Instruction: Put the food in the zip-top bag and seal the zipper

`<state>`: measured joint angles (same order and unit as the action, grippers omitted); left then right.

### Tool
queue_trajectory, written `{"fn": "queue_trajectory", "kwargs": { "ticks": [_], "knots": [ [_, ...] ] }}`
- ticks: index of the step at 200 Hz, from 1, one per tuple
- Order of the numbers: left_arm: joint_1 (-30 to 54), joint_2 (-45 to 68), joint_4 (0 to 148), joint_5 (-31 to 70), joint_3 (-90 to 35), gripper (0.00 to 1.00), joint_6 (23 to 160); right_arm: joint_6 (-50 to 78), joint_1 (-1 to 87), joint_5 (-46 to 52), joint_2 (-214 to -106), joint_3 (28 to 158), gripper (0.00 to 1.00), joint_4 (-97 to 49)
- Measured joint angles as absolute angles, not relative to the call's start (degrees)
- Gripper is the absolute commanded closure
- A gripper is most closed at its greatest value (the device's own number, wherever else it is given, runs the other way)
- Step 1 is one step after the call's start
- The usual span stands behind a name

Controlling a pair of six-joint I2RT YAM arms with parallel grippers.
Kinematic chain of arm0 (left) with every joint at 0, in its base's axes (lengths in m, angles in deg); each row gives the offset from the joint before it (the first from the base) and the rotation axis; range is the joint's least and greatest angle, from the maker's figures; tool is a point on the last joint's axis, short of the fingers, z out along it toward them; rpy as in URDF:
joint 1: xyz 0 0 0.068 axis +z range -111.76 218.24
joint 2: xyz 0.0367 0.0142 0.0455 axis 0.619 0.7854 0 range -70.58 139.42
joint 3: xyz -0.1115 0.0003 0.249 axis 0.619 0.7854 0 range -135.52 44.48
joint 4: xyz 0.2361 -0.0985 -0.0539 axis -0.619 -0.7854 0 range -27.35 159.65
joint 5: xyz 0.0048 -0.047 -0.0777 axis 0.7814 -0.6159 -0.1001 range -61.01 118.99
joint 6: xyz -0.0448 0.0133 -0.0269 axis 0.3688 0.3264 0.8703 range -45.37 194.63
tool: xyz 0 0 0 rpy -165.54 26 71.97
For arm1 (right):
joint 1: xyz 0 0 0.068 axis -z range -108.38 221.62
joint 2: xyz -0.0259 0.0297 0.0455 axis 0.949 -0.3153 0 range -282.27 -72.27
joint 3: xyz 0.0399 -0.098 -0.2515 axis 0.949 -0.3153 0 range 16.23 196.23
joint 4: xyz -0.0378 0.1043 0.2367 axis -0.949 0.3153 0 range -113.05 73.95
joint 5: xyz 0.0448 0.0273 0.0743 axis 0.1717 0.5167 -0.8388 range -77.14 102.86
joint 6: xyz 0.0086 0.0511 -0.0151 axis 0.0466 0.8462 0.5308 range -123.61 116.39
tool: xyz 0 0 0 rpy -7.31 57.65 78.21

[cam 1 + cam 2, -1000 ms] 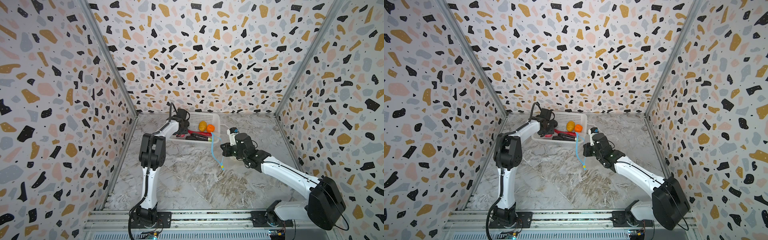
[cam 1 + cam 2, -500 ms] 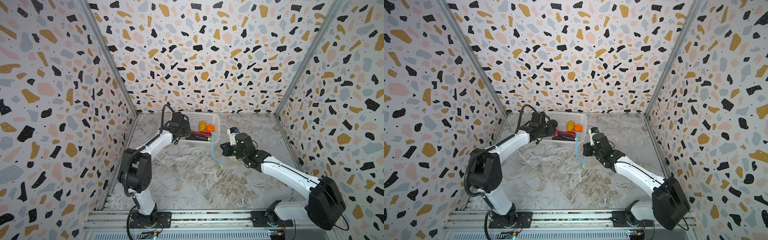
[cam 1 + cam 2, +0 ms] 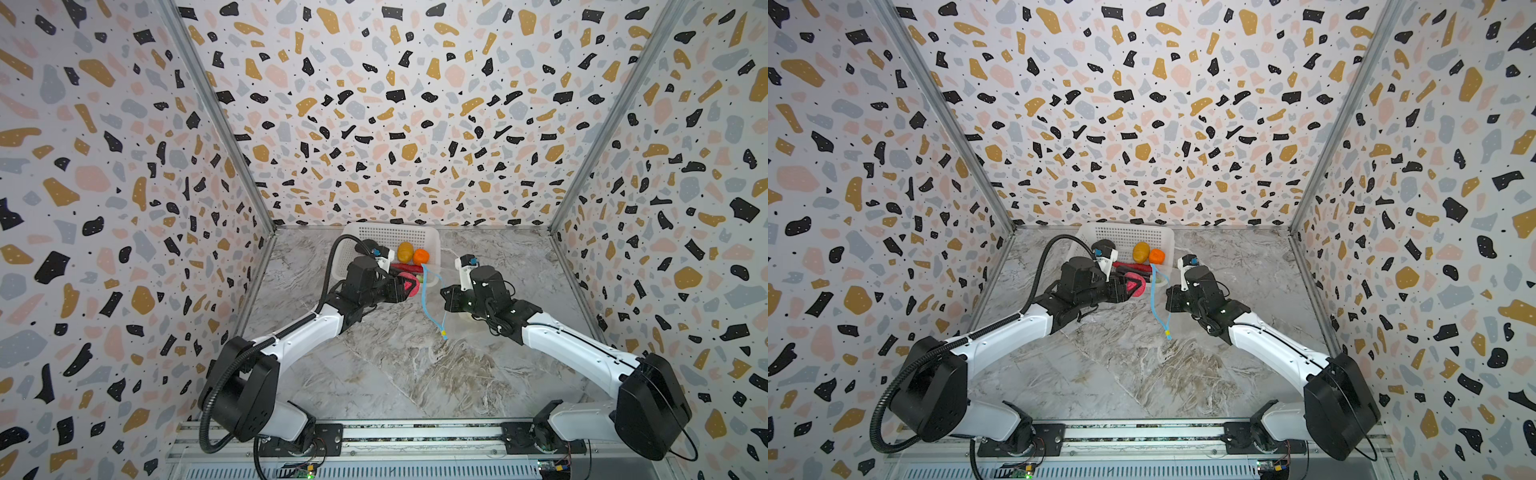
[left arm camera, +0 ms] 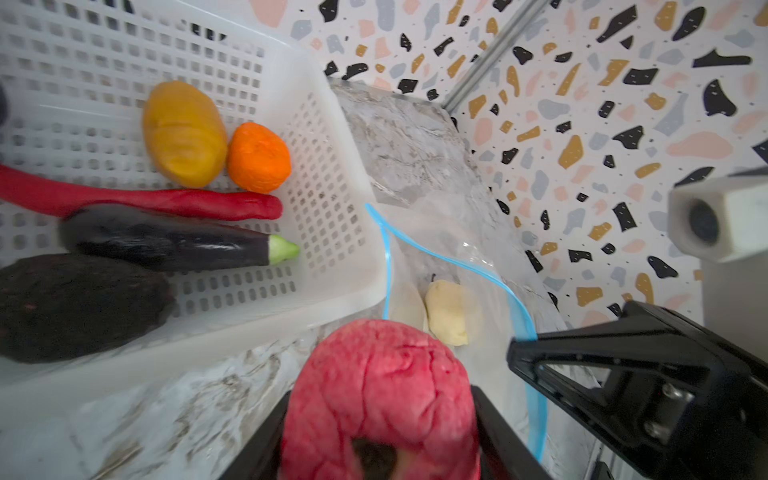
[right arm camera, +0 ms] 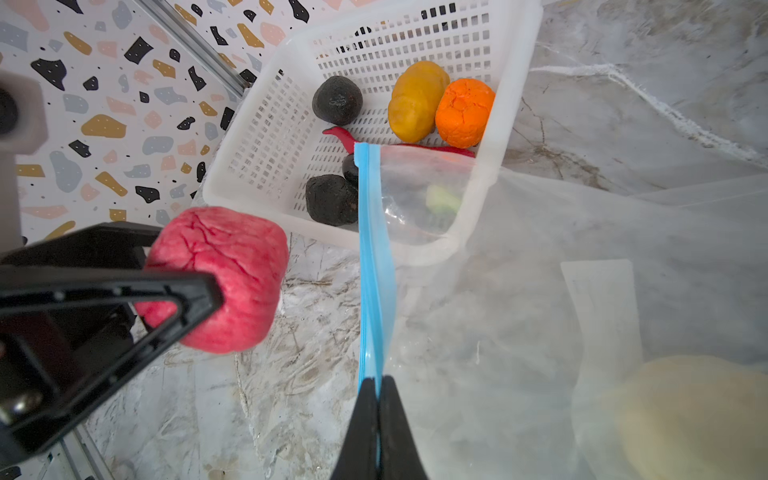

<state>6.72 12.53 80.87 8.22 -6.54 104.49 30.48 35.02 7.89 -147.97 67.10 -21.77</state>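
Observation:
My left gripper (image 4: 380, 432) is shut on the pink-red ball (image 4: 382, 390), just outside the basket's near corner and a short way from the bag's mouth; both top views show the ball (image 3: 409, 286) there. My right gripper (image 5: 378, 382) is shut on the zipper (image 5: 374, 257), the light blue strip, and holds the upper edge of the clear zip-top bag (image 5: 519, 291) off the table. A cream knobbly lump (image 4: 446, 311) lies inside the bag. The potato (image 4: 183, 133), orange (image 4: 258, 158), red chili (image 4: 166, 203), eggplant (image 4: 166, 241) and two black ovals (image 5: 337, 99) (image 5: 330, 203) lie in the basket.
The white perforated basket (image 3: 390, 232) stands against the back wall, and the bag's far corner rests on its rim (image 5: 440, 245). The zipper's yellow tip (image 3: 444, 332) hangs toward the marble table (image 3: 374, 374). Patterned walls close three sides.
My left arm has drawn back out of the basket and swung toward the bag's mouth with the pink-red ball in its grip. The right arm and the zipper have stayed put.

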Motion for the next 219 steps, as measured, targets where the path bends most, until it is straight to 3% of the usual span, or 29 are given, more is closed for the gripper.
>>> {"fn": "queue_trajectory", "kwargs": {
  "ticks": [50,219],
  "knots": [
    [1.9,13.6,87.3,3.9,-5.6,0.6,104.5,30.8,35.0,7.9,-148.0,67.3,1.0,-21.3],
    [1.6,18.8,92.5,2.9,-2.0,0.56,105.5,30.8,35.0,6.6,-147.7,69.2,1.0,-20.5]
  ]
}}
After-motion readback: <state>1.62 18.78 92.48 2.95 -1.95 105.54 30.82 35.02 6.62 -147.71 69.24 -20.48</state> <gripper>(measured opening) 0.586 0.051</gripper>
